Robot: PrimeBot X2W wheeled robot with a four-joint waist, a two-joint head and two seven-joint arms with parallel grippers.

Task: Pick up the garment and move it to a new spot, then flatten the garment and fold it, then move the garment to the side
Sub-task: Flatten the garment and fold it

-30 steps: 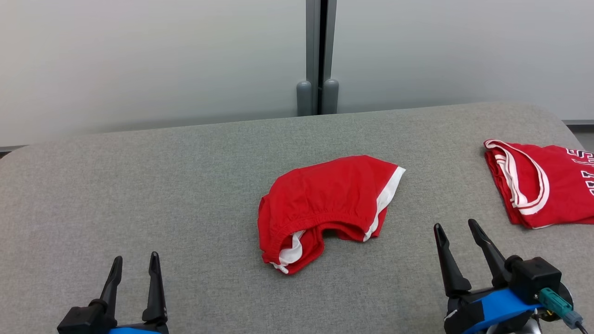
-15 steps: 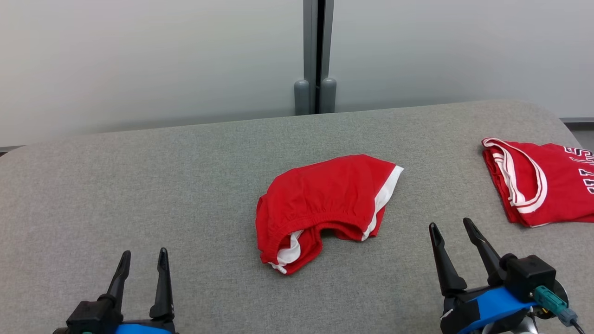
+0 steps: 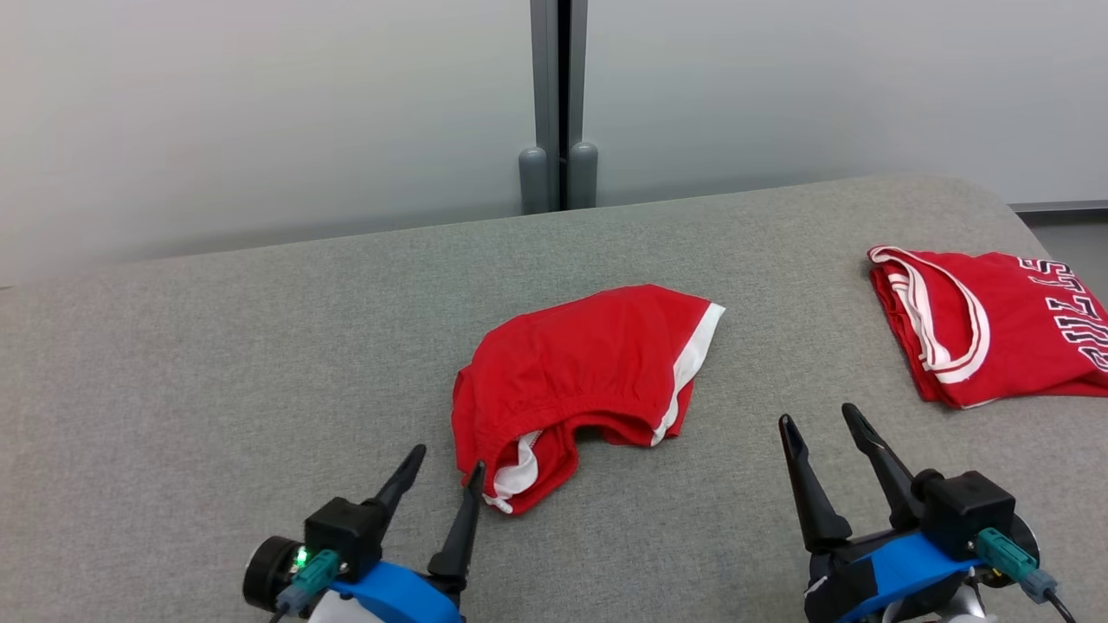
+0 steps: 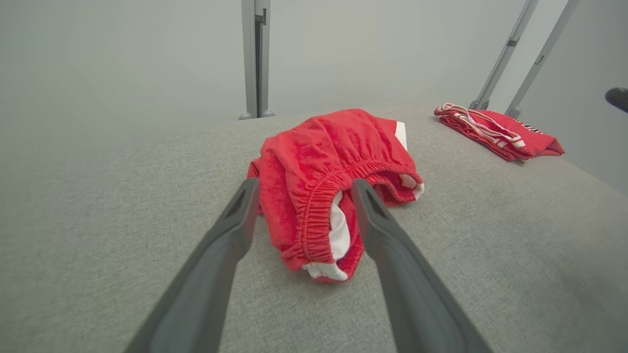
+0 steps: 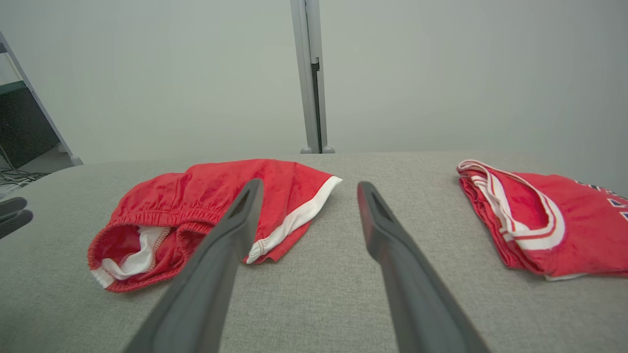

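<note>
My L gripper has swung in from 7 o'clock, fingers angled toward 1, jaws wide, empty, tip just beside red shorts at table centre. R gripper at 5, wide open, empty.

The shorts lie in the middle of the table; the jersey lies well apart at the right end. The left gripper is just beside the shorts' near edge, and the right gripper is before the gap between them.

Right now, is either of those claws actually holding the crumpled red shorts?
No, the left gripper and the right gripper both stand open near the red shorts, with no cloth pinched in either.
</note>
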